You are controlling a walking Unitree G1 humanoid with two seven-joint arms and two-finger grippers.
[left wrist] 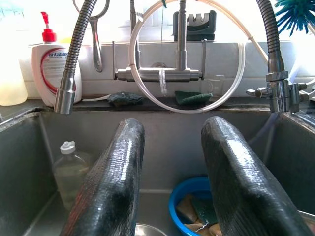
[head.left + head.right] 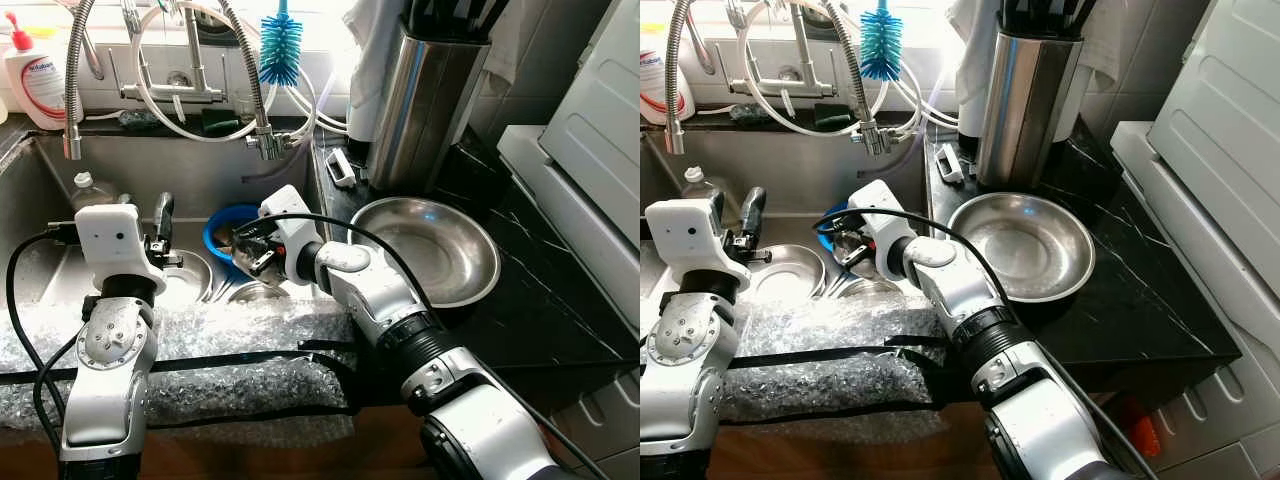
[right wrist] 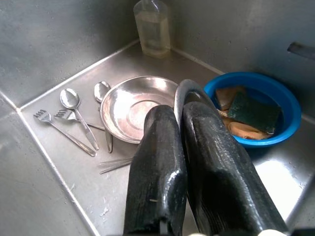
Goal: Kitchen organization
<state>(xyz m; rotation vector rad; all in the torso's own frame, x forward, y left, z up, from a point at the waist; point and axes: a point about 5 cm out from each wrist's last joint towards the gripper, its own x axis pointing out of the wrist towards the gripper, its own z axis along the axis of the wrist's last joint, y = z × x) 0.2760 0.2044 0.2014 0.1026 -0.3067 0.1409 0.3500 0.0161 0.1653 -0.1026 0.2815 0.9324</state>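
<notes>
pinched tight, the two black fingers (image 3: 206, 162) of the right gripper (image 3: 183, 105) clamp the thin edge of a steel dish (image 3: 192, 96), seen edge-on as a curved grey rim poking up between their tips. that gripper hangs low in the sink (image 2: 60, 190), just above its floor and beside the blue bowl (image 3: 275, 105). the fingers are matte, rubbery and faintly pebbled, with a wet sheen.

the left gripper (image 1: 172, 162) hovers over the sink with its fingers spread wide and nothing between them; they are broad, rounded and glossy black.

on the sink floor lies a shallow round steel plate (image 3: 133, 105), bright and smooth. next to it lie two spoons (image 3: 74, 101) and two forks (image 3: 44, 117), all in the same metal. the blue bowl is plastic and holds a dark green scouring pad (image 3: 253, 110) and tan sponges. a clear bottle (image 3: 153, 27) of yellowish liquid stands upright in the far corner.

on the black marbled counter (image 2: 540, 300) to the right sits a wide steel bowl (image 2: 440, 250), dull and brushed inside. behind it stands a tall steel cylinder (image 2: 425, 105). bubble wrap (image 2: 230, 370) covers the sink's near edge, strapped with black bands.
</notes>
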